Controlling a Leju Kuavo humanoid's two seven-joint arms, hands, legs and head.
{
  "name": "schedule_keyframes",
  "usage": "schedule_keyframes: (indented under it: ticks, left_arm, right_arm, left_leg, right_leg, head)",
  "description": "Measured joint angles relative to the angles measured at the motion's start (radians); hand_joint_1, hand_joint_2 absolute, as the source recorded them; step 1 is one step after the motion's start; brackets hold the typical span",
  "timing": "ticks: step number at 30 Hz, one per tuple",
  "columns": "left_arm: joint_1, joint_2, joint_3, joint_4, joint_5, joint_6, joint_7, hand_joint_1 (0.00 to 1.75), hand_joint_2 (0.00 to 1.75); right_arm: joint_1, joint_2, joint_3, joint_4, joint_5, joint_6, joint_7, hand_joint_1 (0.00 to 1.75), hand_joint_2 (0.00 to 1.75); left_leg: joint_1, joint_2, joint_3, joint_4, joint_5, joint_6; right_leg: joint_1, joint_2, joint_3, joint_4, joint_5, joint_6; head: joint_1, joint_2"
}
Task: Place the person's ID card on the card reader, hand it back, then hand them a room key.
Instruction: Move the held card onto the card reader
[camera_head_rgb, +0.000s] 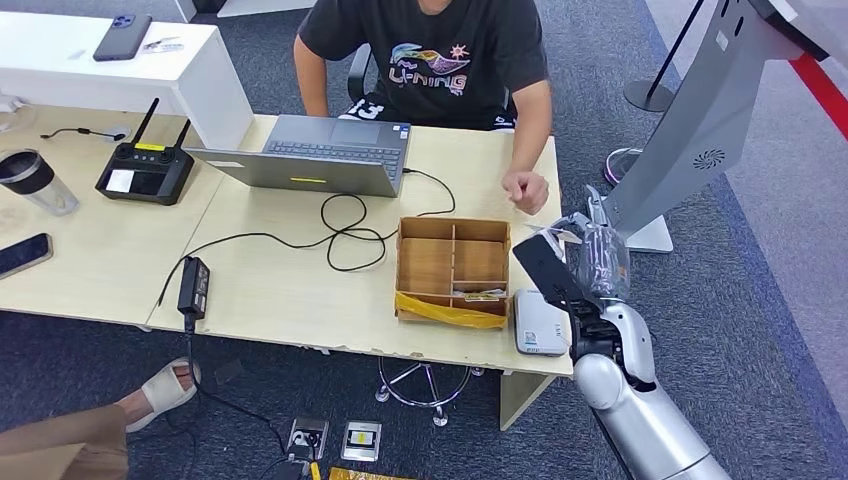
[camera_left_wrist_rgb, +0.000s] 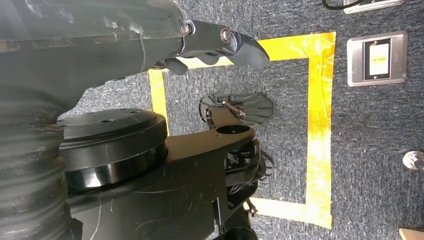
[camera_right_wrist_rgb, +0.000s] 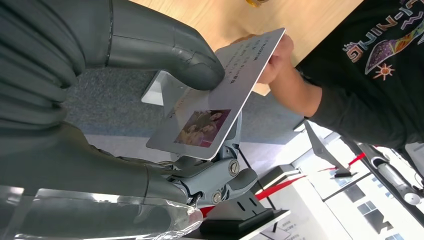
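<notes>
1. The right hand (camera_head_rgb: 592, 262) sits at the right of the head view, just past the table's (camera_head_rgb: 300, 290) right edge, raised on its silver arm.
2. In the right wrist view its thumb (camera_right_wrist_rgb: 165, 50) presses on the ID card (camera_right_wrist_rgb: 220, 95) from one side and the darker fingers (camera_right_wrist_rgb: 220, 175) back it from the other, so the card is pinched.
3. The ID card is pale, with a small photo and lines of print; its far end is just short of the person's hand (camera_right_wrist_rgb: 275, 60).
4. In the head view that person's hand (camera_head_rgb: 525, 188) rests at the table's right edge, near the robot's hand; the person wears a black printed shirt (camera_head_rgb: 430, 50).
5. The white card reader (camera_head_rgb: 538, 322) lies on the table at lower right centre, just beside the wooden compartment box (camera_head_rgb: 452, 268).
6. The left hand (camera_left_wrist_rgb: 215, 45) hangs over grey carpet and yellow floor tape (camera_left_wrist_rgb: 320, 120), fingers curled in on nothing.
7. A laptop (camera_head_rgb: 320, 152) stands open at upper centre of the head view.
</notes>
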Motion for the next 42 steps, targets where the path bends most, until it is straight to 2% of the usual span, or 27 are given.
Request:
schedule_keyframes:
  ticks: [9,22,32,42]
  left_arm:
    - [0.0,0.0,0.0,0.001,-0.003,0.005,0.0,0.0,1.75]
    - [0.003,0.0,0.0,0.003,0.002,0.007,0.0,0.0,1.75]
    - [0.01,0.0,0.0,0.004,0.017,0.017,-0.005,0.0,1.75]
    - [0.02,0.0,0.0,0.006,0.026,0.019,-0.019,0.0,1.75]
  right_arm:
    - [0.004,-0.008,-0.004,0.017,0.042,-0.006,0.054,1.64,1.75]
    - [0.064,-0.03,-0.016,0.103,0.05,0.001,0.079,1.74,1.75]
    - [0.101,-0.03,-0.015,0.17,0.043,0.014,0.058,1.75,1.75]
    - [0.127,0.001,-0.013,0.232,0.029,0.03,0.033,1.75,1.75]
  left_leg:
    - [0.0,0.0,0.0,0.0,0.0,0.0]
    - [0.0,0.0,0.0,0.0,0.0,0.0]
    - [0.0,0.0,0.0,0.0,0.0,0.0]
    - [0.0,0.0,0.0,0.0,0.0,0.0]
  right_leg:
    - [0.0,0.001,-0.001,0.0,0.0,0.0]
    - [0.0,0.001,-0.001,0.0,0.0,0.0]
    - [0.0,0.001,-0.001,0.0,0.0,0.0]
    - [0.0,0.0,-0.001,0.0,0.0,0.0]
  head:
    - [0.0,0.0]
    - [0.0,0.0]
    - [0.0,0.0]
    - [0.0,0.0]
